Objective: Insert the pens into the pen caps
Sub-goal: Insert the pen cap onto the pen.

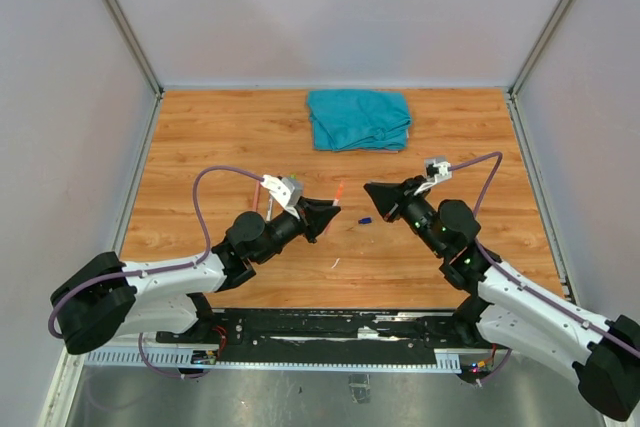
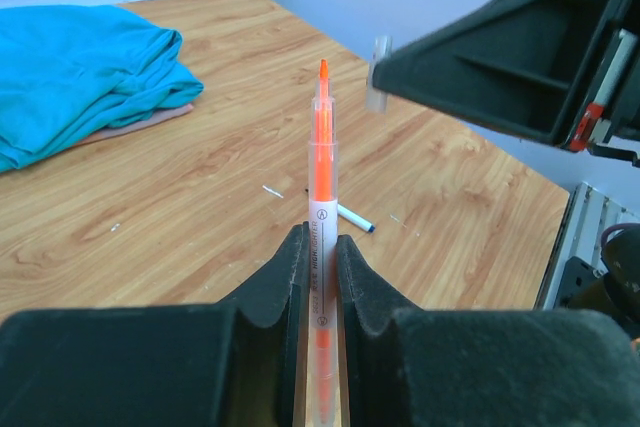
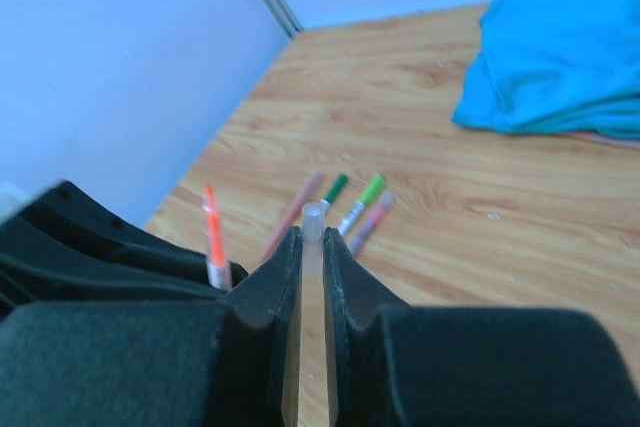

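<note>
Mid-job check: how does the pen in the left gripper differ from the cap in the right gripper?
The orange pen is long and sticks far out of the left gripper; the clear cap is short and barely clears the right gripper. The pen is bright orange, the cap colourless. Both are clamped, not yet joined.

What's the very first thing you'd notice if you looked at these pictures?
The bright orange pen catches the eye first, sticking out of the left claw above the middle of the wooden table. Facing it close by, the right claw pinches a small pale cap. A bundled blue cloth lies at the table's far edge.
</note>
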